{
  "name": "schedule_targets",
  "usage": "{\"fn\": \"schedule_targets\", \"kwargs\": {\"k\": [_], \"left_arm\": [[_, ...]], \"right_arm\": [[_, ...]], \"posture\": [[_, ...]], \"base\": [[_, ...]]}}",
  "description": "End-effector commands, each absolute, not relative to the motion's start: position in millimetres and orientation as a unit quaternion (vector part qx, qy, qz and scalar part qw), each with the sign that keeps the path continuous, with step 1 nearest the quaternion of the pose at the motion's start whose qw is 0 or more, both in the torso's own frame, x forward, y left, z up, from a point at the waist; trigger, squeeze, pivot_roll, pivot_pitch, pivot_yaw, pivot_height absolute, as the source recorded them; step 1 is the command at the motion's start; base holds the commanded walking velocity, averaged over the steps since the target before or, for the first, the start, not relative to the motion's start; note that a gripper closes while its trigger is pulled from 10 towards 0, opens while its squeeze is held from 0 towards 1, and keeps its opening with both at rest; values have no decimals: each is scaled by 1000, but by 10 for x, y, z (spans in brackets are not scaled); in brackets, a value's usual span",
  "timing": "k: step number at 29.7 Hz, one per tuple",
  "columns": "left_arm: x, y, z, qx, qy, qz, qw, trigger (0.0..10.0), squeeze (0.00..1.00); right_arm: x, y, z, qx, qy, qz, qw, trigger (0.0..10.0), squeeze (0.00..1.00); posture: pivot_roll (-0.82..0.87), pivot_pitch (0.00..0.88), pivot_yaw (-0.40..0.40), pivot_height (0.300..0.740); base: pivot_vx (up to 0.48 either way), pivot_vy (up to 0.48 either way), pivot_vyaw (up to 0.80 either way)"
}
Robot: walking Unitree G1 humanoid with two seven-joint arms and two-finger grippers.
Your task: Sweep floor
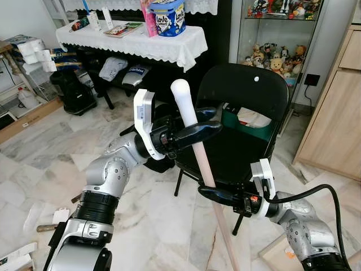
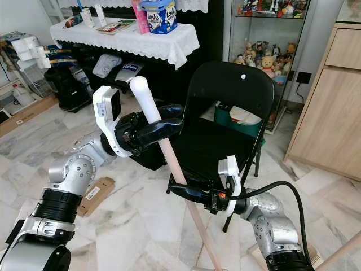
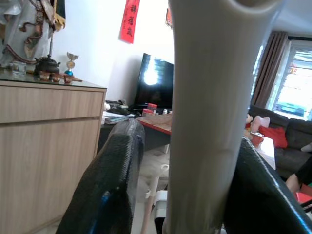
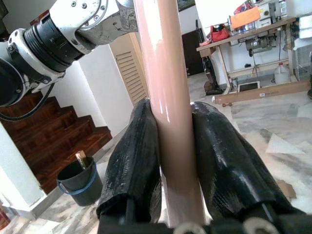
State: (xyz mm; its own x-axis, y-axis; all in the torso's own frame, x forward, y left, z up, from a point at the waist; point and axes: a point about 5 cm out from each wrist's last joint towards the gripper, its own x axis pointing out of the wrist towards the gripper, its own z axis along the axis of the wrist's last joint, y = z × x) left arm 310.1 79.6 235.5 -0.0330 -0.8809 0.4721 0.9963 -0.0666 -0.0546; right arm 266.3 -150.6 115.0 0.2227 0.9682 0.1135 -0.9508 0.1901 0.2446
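Left pincer (image 1: 211, 127) is open around broom handle (image 1: 194, 141) near its top; right pincer (image 1: 206, 193) pinches lower down. Grip stage. Next move likely needs a stroke across the floor (image 1: 158, 220).

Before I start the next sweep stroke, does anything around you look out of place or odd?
Yes: litter on the marble floor by your left side, a flattened cardboard piece and paper scraps. A black folding chair stands right behind the broom handle, so a stroke could hit it. Left claw is open around the handle and right claw grips it.
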Motion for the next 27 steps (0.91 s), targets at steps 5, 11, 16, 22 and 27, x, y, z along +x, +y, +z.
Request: {"fn": "schedule_targets", "kwargs": {"k": [5, 11, 16, 22, 27], "left_arm": [[3072, 877, 2390, -186, -149, -713, 659, 0, 0], [3059, 887, 2368, -189, -145, -718, 653, 0, 0], [3052, 889, 2366, -191, -143, -722, 650, 0, 0], [3049, 892, 2363, -191, -142, -724, 647, 0, 0], [3070, 893, 2375, -199, -144, -718, 651, 0, 0]], "right_arm": [[2621, -1465, 1074, 159, 50, 626, 762, 0, 0], [2623, -1465, 1077, 159, 49, 626, 762, 0, 0], [2626, -1465, 1079, 159, 49, 625, 762, 0, 0], [2627, -1463, 1078, 159, 49, 625, 763, 0, 0], [2629, -1461, 1075, 160, 49, 624, 763, 0, 0]], "posture": [[-103, 0, 150, 740], [-103, 0, 149, 740], [-103, 0, 150, 740], [-103, 0, 151, 740], [-102, 0, 152, 740]], "base": [[0, 0, 0], [0, 0, 0], [0, 0, 0], [0, 0, 0], [0, 0, 0]]}}
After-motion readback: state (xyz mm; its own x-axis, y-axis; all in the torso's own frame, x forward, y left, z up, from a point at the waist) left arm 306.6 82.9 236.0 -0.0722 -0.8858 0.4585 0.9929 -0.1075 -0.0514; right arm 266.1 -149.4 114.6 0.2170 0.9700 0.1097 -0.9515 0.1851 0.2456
